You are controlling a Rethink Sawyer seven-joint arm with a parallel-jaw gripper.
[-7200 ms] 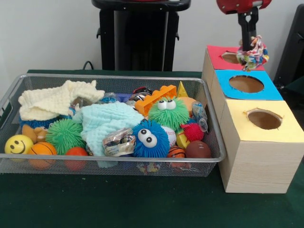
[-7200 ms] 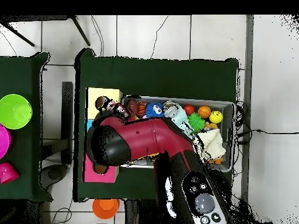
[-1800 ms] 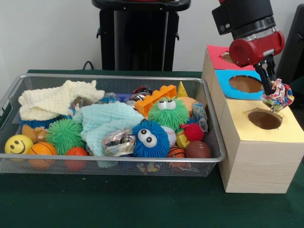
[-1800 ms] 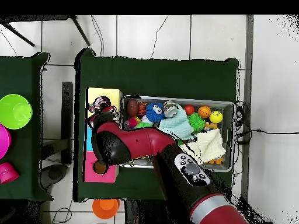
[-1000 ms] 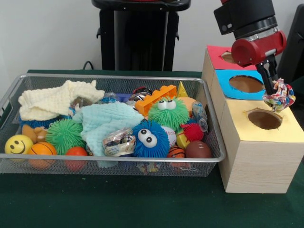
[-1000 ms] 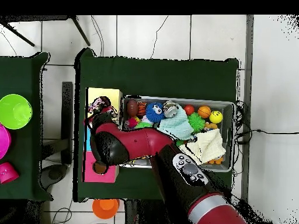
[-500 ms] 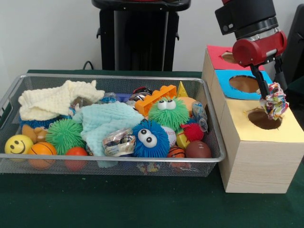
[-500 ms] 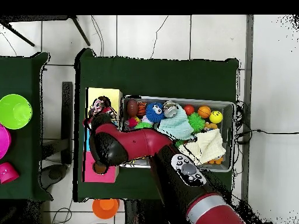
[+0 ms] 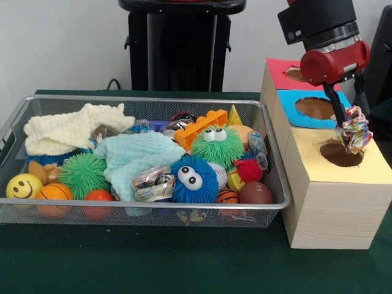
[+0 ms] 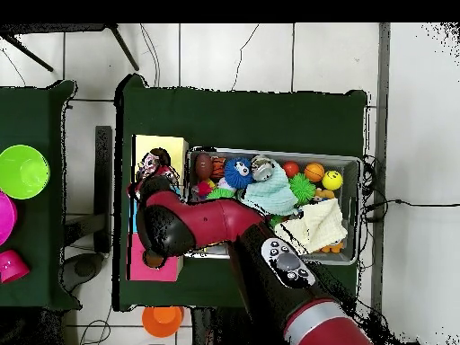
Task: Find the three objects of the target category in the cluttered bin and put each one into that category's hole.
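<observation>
My gripper (image 9: 344,124) is letting go of a multicoloured knotted rope toy (image 9: 354,130). The toy hangs right at the round hole (image 9: 339,154) in the yellow-topped wooden box (image 9: 318,168), its lower end at the hole's rim. From overhead, the toy (image 10: 151,164) lies over the yellow box (image 10: 172,144) with the gripper (image 10: 148,176) just behind it, under the red arm. The wire mesh bin (image 9: 147,207) holds several toys, among them a blue furry ball with eyes (image 9: 193,179) and a green one (image 9: 216,146).
A blue-topped box (image 9: 288,115) and a red-topped box (image 9: 277,72), each with a hole, stand behind the yellow one. The bin also holds cloths, small sports balls and a smiley ball (image 9: 23,185). Bowls (image 10: 22,171) sit on a side table.
Over the earlier frames the gripper carried the rope toy from above the yellow box's edge to its hole and lowered it. In the last half second nothing visibly moved.
</observation>
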